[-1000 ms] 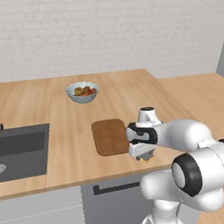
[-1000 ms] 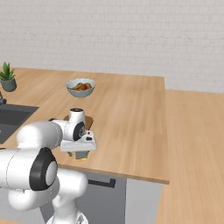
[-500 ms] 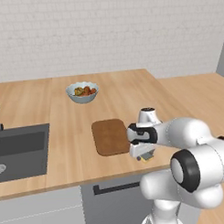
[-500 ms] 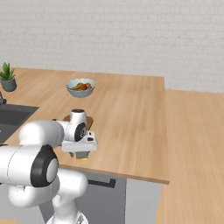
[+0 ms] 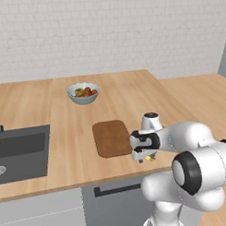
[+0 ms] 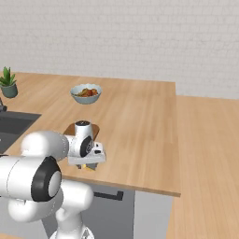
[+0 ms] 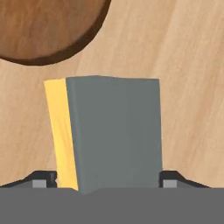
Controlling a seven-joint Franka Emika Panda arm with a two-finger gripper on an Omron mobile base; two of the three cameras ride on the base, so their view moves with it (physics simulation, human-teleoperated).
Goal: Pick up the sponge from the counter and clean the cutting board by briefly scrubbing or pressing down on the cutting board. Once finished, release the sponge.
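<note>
White brick wall backs the long tan counter [image 5: 74, 134] in the left base view, with a dark sink [image 5: 21, 152] at the left and a bowl of fruit [image 5: 83, 93] farther back. A brown cutting board [image 5: 111, 138] lies near the front edge. Just to its right the gripper [image 5: 146, 158] points down at the counter, a bit of yellow sponge [image 5: 149, 158] showing under it.

From the right base view, the gripper [image 6: 87, 164] hangs low by the front edge, the sponge [image 6: 86, 166] a small yellow speck beneath it and the cutting board [image 6: 93, 130] mostly hidden behind the arm. A potted plant [image 6: 8, 82] stands far left.

Through the hand view, the sponge [image 7: 107, 133] sits between the two fingertips [image 7: 43, 178], which stand wide, one at each side. Whether they already press it is hard to tell. A rounded corner of the cutting board [image 7: 48, 28] lies beyond the sponge, apart from it.
</note>
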